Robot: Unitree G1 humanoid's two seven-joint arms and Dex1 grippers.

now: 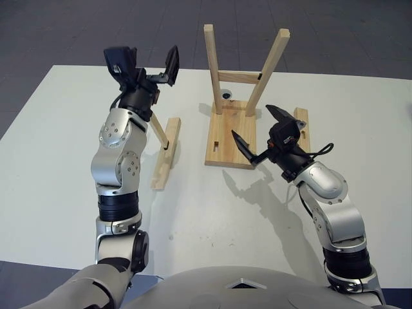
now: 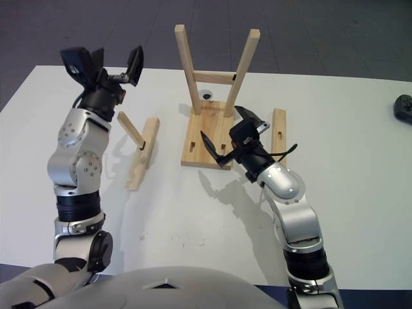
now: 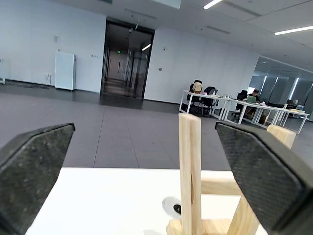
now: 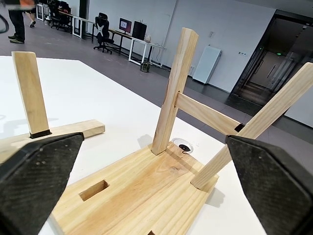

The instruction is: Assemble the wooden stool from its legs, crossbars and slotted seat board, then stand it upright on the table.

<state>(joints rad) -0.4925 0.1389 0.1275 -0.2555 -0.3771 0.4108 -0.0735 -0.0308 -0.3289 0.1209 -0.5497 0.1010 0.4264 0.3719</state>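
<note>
Seat board (image 1: 222,154) lies flat, underside up, mid-counter (image 1: 77,129), presumably so legs can plug in from above.

2 legs stand in its far slots, left leg (image 1: 213,71) and right leg (image 1: 267,71), tied by 1 crossbar (image 1: 238,77). Near end: at least 1 empty slot (image 4: 93,190).

2 loose pieces lie on the counter:
- 1 leg piece (image 1: 166,154) left of the board, with a short bar (image 1: 158,129) standing in it.
- 1 plain piece (image 1: 301,122) right of the board.

Left end effector (image 1: 147,64): raised above the leg piece, fingers apart, holding nothing.

Right end effector (image 1: 251,122): hovers at the board's near right edge, fingers apart, empty.

Judgement: about half assembled; near slots left free for the second leg pair.
</note>
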